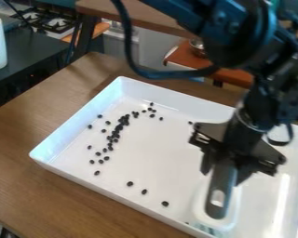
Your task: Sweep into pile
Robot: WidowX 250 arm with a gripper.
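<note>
On a brown wooden table point(17, 176), a white rectangular tray point(72, 129) holds small, black, oval beans point(119, 127). At left, strays lie beside a loose, slanting band of them, the natural core for a pile; nudging these inward with short, light strokes should keep them from rolling. Toward the middle, three lie spaced out near the front wall; a low stroke away from that wall, then left, would suit them. Farther right and back, one sits alone and needs its own slow pass. At right, the black two-finger gripper point(225, 169) grasps the dark-grey handle of a white-headed sweeping tool point(220, 191), over the tray's front right part. Its edge is best kept level and just touching the floor, since pressing hard could flick beans or shift the tray.
</note>
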